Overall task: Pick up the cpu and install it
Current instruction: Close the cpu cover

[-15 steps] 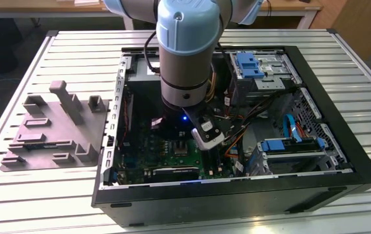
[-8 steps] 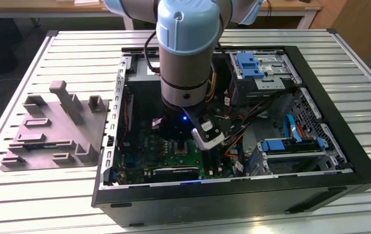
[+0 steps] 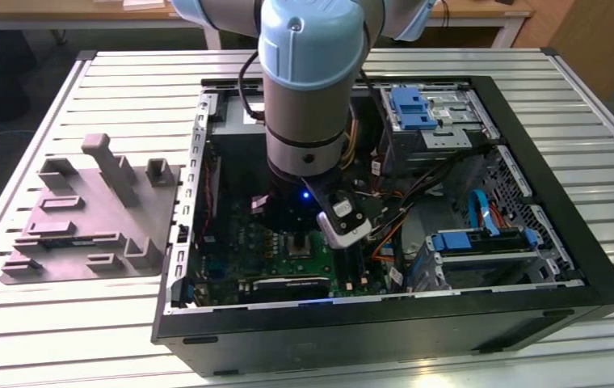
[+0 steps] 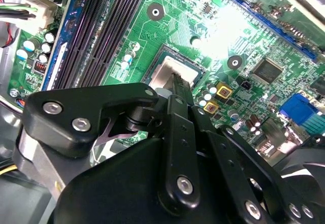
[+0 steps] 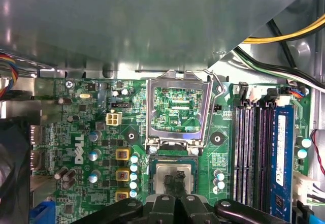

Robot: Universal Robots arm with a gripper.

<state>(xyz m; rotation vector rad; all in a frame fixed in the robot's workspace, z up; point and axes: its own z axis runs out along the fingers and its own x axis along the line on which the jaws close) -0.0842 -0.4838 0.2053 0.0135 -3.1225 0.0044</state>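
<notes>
- The gripper (image 5: 174, 184) hangs straight over the socket in the first wrist view. Its two dark fingers are drawn together, with only a thin slit between them and nothing clamped there.
- The fingertips (image 4: 177, 81) sit over the middle of the cpu (image 5: 161, 173). I cannot tell whether they press on its top or hang just above it.
- The cpu lies flat in its socket on the green motherboard (image 5: 86, 127). Its pale silvery top shows on both sides of the fingers.
- Just beyond the cpu, the socket's metal frame (image 5: 150, 109) is swung up and open, and the board shows through its window.
- Beside the socket run the dark memory slots (image 5: 249, 153), and one of them holds a blue memory stick (image 5: 283, 158).
- Farther off, yellow and black wires (image 5: 284, 36) cross the metal wall of the case.
- In the exterior view, the pale blue arm (image 3: 313, 81) reaches down into the open black computer case (image 3: 393, 331).
- The case lies on its side on a slatted table (image 3: 124, 73).
- A grey tray with upright blocks (image 3: 91, 218) rests on the table just beside the case, on the exterior view's left.
</notes>
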